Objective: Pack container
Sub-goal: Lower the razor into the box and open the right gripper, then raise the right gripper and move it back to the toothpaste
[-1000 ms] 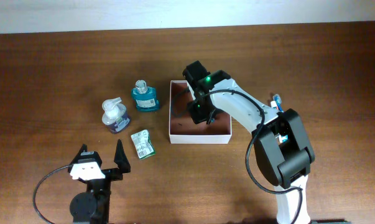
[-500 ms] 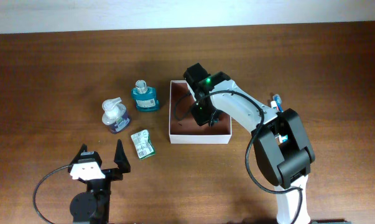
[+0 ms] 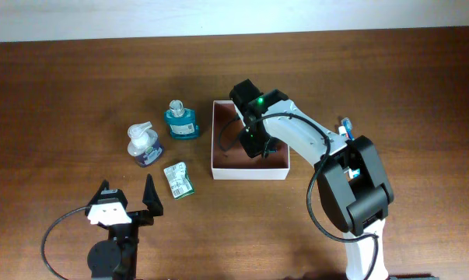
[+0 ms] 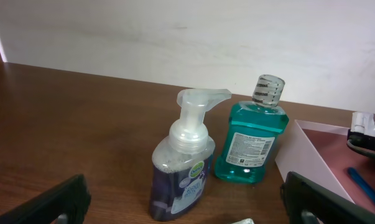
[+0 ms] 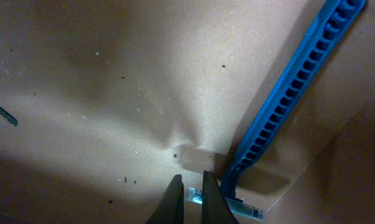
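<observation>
Right end effector (image 5: pixel 192 182) down inside container (image 3: pixel 248 174) at counter (image 3: pixel 78 93) centre, jaws closed on blue razor (image 5: pixel 287 93), so it is not yet packed. Left end effector (image 3: pixel 127 204) wide, parked clear.

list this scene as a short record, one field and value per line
container: open box on the table, blue razor being lowered to its floor
right hand: down inside the container, fingers shut, razor between them
left hand: open, empty, near the table's front edge
outside, left of container: foam soap bottle, teal bottle, green packet
not yet packed: those three and the razor
</observation>
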Motion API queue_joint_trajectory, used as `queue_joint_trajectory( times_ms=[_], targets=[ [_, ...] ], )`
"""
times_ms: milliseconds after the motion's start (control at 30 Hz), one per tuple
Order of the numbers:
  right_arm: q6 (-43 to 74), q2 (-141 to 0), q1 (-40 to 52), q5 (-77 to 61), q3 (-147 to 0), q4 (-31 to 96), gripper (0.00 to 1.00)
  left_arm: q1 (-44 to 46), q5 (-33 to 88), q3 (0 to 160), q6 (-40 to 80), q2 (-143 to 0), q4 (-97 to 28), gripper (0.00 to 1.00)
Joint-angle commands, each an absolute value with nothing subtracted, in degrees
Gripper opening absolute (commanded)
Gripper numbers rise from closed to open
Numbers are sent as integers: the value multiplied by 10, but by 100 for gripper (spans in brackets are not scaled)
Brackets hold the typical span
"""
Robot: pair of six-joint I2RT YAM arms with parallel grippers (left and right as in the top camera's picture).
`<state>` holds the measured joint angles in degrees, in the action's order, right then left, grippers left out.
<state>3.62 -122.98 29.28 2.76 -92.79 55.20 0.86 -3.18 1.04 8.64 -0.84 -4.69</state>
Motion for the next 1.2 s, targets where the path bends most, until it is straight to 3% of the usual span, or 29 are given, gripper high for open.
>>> queue_joint_trajectory(
  times_ms=[0,300,567,800,1167],
  targets=[
    [32,-1232,292,23,-964,553,5,6,-27,5,81,-4,-46,99],
    [39,-1230,275,26,-1169,661,5,6,-27,5,81,-4,-46,99],
    [60,-1225,135,35,-1373,843,6,6,-27,5,81,-4,-46,99],
    [60,-1225,4,30,-1362,927,6,6,-27,5,81,-4,-46,99],
    [32,-1225,-54,30,-1295,933,24,6,-27,5,81,-4,-46,99]
  ],
)
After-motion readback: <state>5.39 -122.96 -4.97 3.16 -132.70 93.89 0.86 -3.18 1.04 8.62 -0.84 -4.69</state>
